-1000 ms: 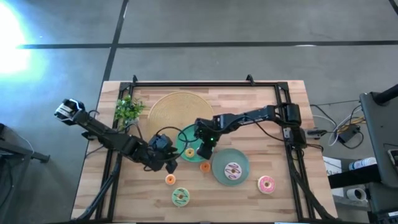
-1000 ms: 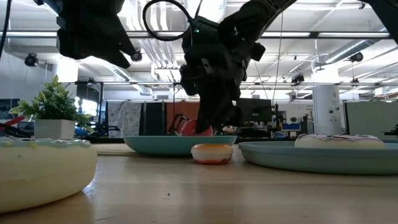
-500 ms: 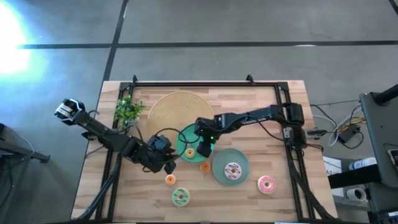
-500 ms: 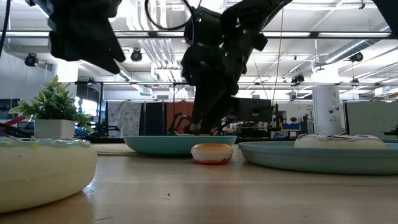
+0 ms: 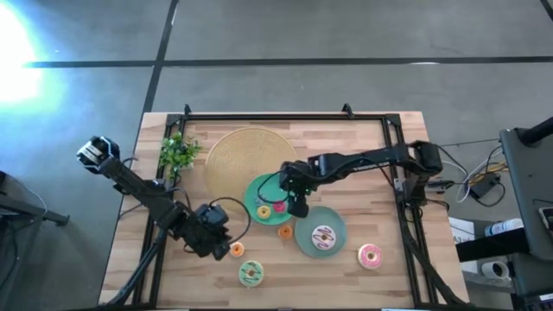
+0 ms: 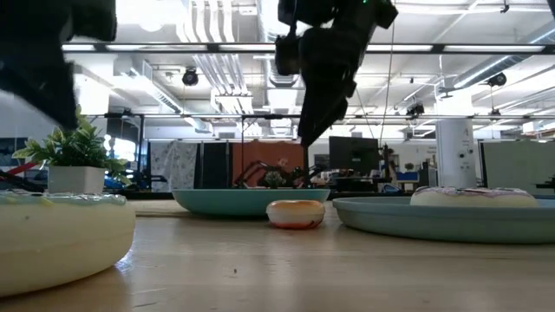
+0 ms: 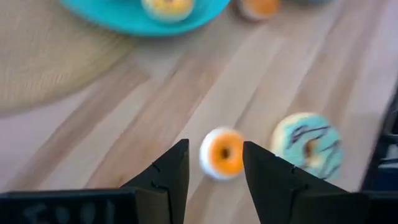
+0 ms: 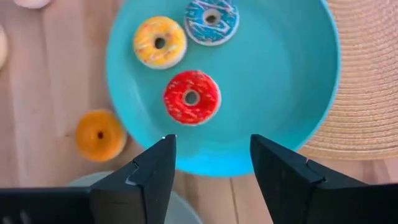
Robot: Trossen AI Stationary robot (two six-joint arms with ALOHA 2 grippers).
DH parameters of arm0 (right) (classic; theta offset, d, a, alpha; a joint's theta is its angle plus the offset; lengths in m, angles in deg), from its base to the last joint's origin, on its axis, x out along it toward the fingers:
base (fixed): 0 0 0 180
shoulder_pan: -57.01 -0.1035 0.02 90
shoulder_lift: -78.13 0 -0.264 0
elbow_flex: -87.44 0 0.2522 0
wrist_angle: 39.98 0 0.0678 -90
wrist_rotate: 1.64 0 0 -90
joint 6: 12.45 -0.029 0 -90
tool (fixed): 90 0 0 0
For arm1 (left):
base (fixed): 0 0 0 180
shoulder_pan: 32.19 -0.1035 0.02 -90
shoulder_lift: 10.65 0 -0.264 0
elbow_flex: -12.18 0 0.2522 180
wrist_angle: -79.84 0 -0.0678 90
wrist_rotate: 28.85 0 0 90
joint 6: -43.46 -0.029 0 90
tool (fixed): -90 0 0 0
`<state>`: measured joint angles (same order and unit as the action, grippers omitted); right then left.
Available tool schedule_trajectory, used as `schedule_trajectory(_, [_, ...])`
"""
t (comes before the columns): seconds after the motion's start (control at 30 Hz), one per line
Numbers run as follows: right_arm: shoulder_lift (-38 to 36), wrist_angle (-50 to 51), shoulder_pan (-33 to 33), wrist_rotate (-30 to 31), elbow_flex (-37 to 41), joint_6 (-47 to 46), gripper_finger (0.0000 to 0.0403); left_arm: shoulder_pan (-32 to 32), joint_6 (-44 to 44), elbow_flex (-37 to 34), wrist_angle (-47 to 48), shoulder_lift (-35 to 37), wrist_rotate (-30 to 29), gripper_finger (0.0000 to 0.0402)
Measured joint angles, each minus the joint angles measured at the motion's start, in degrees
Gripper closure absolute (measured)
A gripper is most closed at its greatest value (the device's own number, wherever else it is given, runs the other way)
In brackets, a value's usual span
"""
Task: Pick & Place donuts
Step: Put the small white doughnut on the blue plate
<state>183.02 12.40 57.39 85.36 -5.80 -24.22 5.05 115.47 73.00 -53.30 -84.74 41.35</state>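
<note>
Sitting on the near teal plate (image 8: 298, 112) I count three small donuts: a red donut (image 8: 191, 98), a yellow donut (image 8: 160, 42) beside it, and a blue-frosted donut (image 8: 212, 20) just past those two. That plate is my landmark; it overlaps the edge of the woven mat (image 5: 244, 153).

Just off the plate's rim, on the bench (image 5: 380, 164), lies an orange donut (image 5: 284, 231). A second orange donut (image 7: 222, 152) lies farther from the plate, with the green-frosted donut (image 7: 306, 142) close beside it, not touching.

Next to the plate sits a second teal plate (image 5: 333, 220) carrying the white striped donut (image 5: 322, 236). The pink donut (image 5: 370, 255) lies alone beyond that second plate.

Right gripper (image 8: 210, 165) hangs over the landmark plate's rim, fingers spread wide, holding nothing; the red donut shows beside them from above.

Left gripper (image 7: 214, 169) is well away from the plate, above the second orange donut. Fingers parted, empty, and the donut shows in the gap.

A small potted plant (image 5: 179, 150) stands on the far side of the mat from the plate.
</note>
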Motion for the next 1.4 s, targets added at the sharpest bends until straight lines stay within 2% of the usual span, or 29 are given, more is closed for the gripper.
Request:
schedule_trajectory(0.13, [-1.7,1.1,0.2,0.4,0.2,-0.2,0.0205,0.1,7.2,-4.1,-0.8,-0.1,1.2,0.0277])
schedule_trajectory(0.2, [-1.9,1.7,0.2,0.4,0.3,-0.2,0.0205,0.1,7.1,-5.0,-4.6,-0.4,1.3,0.0277])
schedule_trajectory(0.27, [-2.0,2.3,0.1,0.4,0.5,-0.2,0.0205,0.7,2.4,-5.0,-9.5,-1.3,0.7,0.0278])
schedule_trajectory(0.37, [-2.0,3.5,0.0,0.4,0.7,-0.2,0.0205,1.6,-6.1,-3.4,-10.1,-3.7,0.6,0.0278])
schedule_trajectory(0.53, [-2.0,5.0,0.0,0.4,1.3,-0.2,0.0211,1.7,-13.1,-2.1,-9.8,-8.2,5.6,0.0278])
schedule_trajectory(0.7, [-2.1,5.6,-0.1,0.4,2.4,-0.2,0.0218,3.9,-25.3,3.2,-9.9,-14.0,6.1,0.0278])
schedule_trajectory(0.8, [-2.1,5.7,-0.1,0.4,3.4,-0.2,0.0222,5.3,-31.7,7.6,-6.3,-18.2,4.9,0.0278])
schedule_trajectory(0.97, [-2.2,5.5,-0.1,0.4,4.6,-0.2,0.0222,5.4,-31.9,12.1,1.6,-23.8,0.0,0.0278])
schedule_trajectory(1.4, [-2.2,4.3,0.0,0.4,4.7,-0.2,0.0228,5.5,-27.1,11.9,-0.3,-27.2,0.1,0.0278])
